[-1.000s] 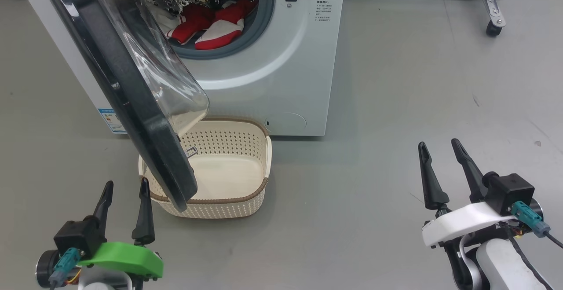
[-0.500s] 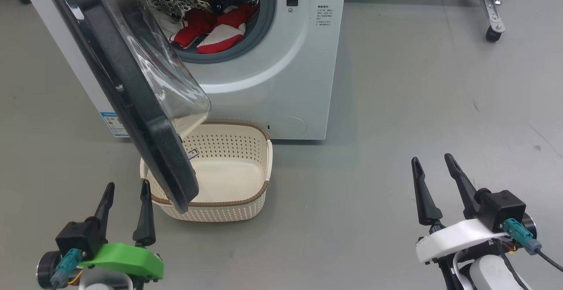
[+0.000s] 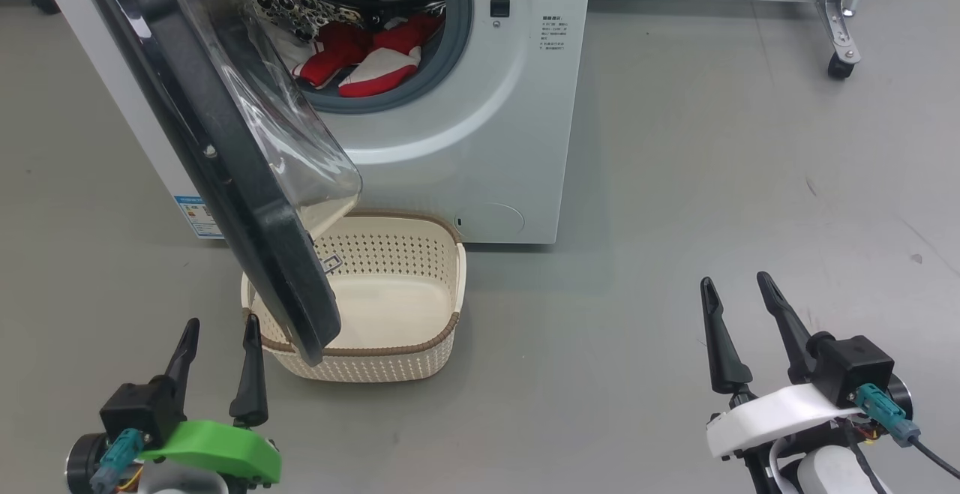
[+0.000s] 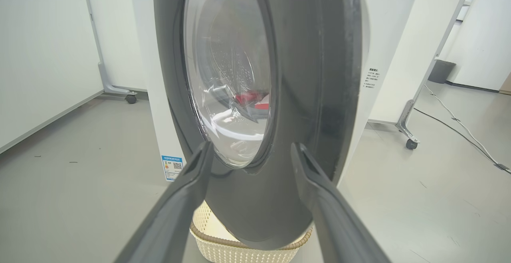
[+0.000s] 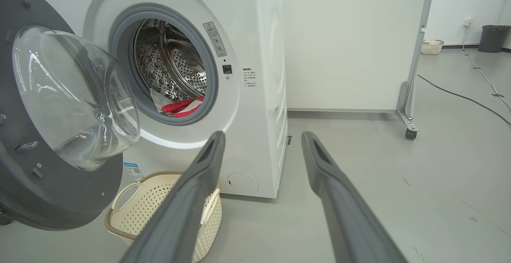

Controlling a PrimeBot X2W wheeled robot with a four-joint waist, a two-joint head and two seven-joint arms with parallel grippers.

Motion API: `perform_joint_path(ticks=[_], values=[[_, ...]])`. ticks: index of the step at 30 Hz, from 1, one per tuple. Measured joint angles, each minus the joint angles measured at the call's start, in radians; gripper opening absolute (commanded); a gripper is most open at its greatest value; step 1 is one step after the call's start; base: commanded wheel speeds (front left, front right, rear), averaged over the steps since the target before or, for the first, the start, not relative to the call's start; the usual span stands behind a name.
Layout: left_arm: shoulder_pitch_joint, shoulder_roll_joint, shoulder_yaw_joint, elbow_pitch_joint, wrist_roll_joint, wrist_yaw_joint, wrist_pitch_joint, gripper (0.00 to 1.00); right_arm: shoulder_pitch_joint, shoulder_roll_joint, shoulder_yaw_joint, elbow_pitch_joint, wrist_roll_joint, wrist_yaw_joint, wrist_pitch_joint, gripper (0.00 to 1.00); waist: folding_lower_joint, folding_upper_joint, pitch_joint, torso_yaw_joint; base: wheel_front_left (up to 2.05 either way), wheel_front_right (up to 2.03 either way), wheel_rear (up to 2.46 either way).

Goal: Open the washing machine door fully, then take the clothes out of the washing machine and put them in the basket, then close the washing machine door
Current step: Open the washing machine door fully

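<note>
the large round washing machine door with glossy black rim and bulging clear glass bowl (image 3: 262, 232) is being seen only partly swung out, its lower edge hanging over the left part of the small cream perforated plastic basket with a brown rim (image 3: 390, 359), which is being rested on the floor just before the big white front-loading washing machine (image 3: 487, 142). the red and white clothes (image 3: 360, 67) are being seen inside the steel drum, at its front lip. the left tool (image 3: 222, 321) is being held wide and empty near the door's outer face; the right tool (image 3: 733, 279) is being held wide and empty too, well apart from the washer.

trouble is being invited by the door: with the basket's mouth half covered, cloth being pulled out could be caught on the glass bowl or dropped on the floor. the glossy rim could be slipped off while being pushed wider, and the light basket could be knocked aside.

being counted: one washer, one door, one basket, two tools, one heap of clothes whose pieces cannot be told apart.
</note>
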Motion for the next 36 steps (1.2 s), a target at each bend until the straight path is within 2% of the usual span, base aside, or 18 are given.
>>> perform_joint_path(ticks=[26, 28, 36], values=[[0.001, -0.001, 0.000, 0.004, 0.000, -0.002, 0.000, 1.00, 0.030, 0.037, -0.051, -0.014, -0.040, 0.019, 0.000, 1.00, 0.0000, 0.0000, 0.008, 0.008, 0.00, 0.00, 0.00], [0.003, -0.001, -0.001, 0.007, 0.000, -0.008, 0.000, 0.00, 0.030, 0.040, -0.053, -0.014, -0.042, 0.019, 0.000, 1.00, 0.0000, 0.0000, 0.008, 0.007, 0.00, 0.00, 0.00], [0.006, -0.001, 0.000, 0.007, 0.000, -0.009, 0.000, 0.00, 0.034, 0.049, -0.065, -0.015, -0.051, 0.028, 0.000, 1.00, 0.0000, 0.0000, 0.011, 0.004, 0.00, 0.00, 0.00]])
